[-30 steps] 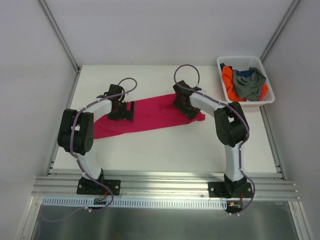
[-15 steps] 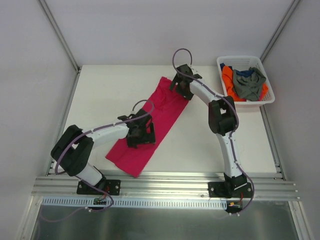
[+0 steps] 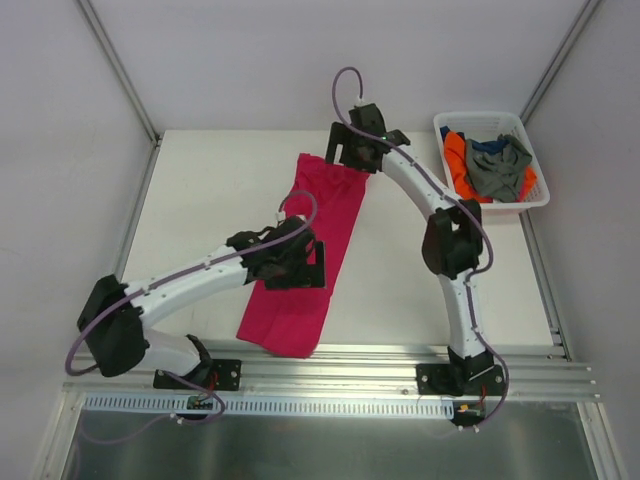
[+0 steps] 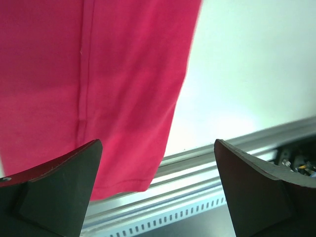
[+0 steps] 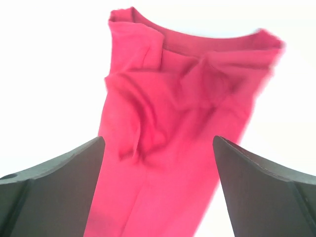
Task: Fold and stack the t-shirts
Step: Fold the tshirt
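a pink t-shirt [image 3: 335,215] lies on the white tabletop [image 3: 200,200] as a long narrow strip, running from about 12 o'clock down to 6 o'clock and leaning a little to the left as it comes nearer. its near end reaches the metal rail [image 3: 400,362] along the tabletop's 6 o'clock edge. its far end is creased and bunched, with a folded hem showing in the right wrist view.

the left gripper [image 4: 155,148] hangs over the near half of the strip, fingers spread wide with nothing between them. through its wrist camera i see smooth cloth with one straight seam running lengthwise, and the cloth's right edge with bare tabletop beside it. the right gripper [image 5: 158,140] is stretched out to 12 o'clock, over the shirt's far end, and its fingers are spread wide too, holding nothing. whether either gripper touches the cloth, i cannot tell.

at 2 o'clock, well apart from the pink shirt, a white basket [image 3: 480,116] sits by the right wall. in it an orange shirt [image 3: 455,155], a grey shirt [image 3: 500,165] and a dark blue shirt [image 3: 487,145] are heaped loosely, grey on top.
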You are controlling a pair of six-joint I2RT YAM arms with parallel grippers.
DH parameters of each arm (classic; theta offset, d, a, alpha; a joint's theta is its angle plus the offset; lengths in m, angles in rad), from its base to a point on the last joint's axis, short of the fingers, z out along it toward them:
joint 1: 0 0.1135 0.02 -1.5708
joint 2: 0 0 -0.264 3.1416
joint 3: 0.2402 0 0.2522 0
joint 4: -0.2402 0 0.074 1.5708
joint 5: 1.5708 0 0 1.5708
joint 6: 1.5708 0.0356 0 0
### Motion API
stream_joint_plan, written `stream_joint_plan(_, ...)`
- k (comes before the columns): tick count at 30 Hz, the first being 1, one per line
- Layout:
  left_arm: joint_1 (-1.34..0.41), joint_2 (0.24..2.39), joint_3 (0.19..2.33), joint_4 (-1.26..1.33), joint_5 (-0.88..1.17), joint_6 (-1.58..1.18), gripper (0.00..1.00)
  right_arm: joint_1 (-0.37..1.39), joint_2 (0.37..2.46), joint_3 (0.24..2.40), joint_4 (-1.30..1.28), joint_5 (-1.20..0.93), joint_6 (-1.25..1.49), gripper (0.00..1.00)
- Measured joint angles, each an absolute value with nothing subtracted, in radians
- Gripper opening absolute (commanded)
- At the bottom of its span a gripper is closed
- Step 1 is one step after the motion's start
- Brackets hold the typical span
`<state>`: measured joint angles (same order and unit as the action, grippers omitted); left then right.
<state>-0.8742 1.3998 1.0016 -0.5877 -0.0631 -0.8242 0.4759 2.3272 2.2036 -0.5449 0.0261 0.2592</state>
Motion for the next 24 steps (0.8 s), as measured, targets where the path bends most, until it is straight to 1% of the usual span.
stream_joint_plan(3,-0.865,1.282,1.015,-0.612,-0.088,-0.778,0.99,0.482,2.140,2.091,-0.564,0.059,0.246,0.97)
stream_joint_plan(6,-0.862,1.232,0.985,-0.622,-0.090,-0.744,0.99,0.500,1.970,1.966,-0.561,0.095,0.250,0.97)
stream_joint_plan(9,-0.863,1.232,0.907,-0.637,-0.090,-0.738,0.99,0.536,1.911,1.894,-0.544,0.108,0.266,0.97)
stream_joint_plan(12,-0.863,1.226,0.832,-0.651,-0.097,-0.739,0.99,0.570,1.977,1.885,-0.535,0.112,0.269,0.97)
stream_joint_plan(18,-0.866,1.200,0.739,-0.626,-0.107,-0.751,0.99,0.598,2.308,2.038,-0.578,0.109,0.276,0.97)
stream_joint_plan(21,-0.882,1.218,0.715,-0.582,-0.110,-0.770,0.99,0.595,2.383,2.056,-0.607,0.117,0.284,0.97)
stream_joint_plan(24,-0.898,1.273,0.697,-0.541,-0.112,-0.789,0.99,0.593,2.401,2.093,-0.623,0.120,0.292,0.97)
